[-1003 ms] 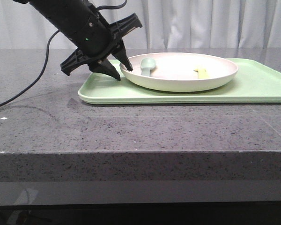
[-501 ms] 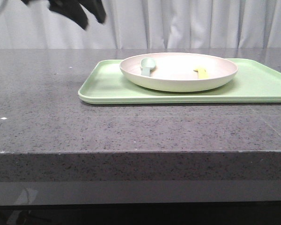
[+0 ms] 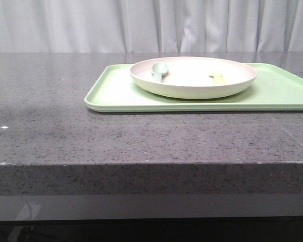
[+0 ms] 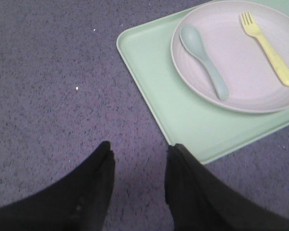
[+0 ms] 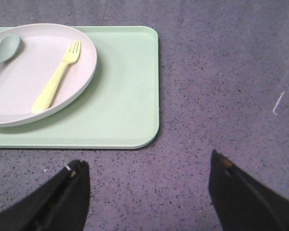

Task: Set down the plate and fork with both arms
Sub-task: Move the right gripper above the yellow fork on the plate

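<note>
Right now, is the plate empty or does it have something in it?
Not empty: the plate holds a yellow fork and a grey-green spoon, lying apart.

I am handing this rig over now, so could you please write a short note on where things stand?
Left gripper: open, empty, above bare countertop beside the tray.
Right gripper: open, empty, above the countertop off the tray's other end.
The plate sits on the tray; the fork and a spoon lie apart in it.
Done: plate and fork look placed. Left: apparently nothing.
</note>
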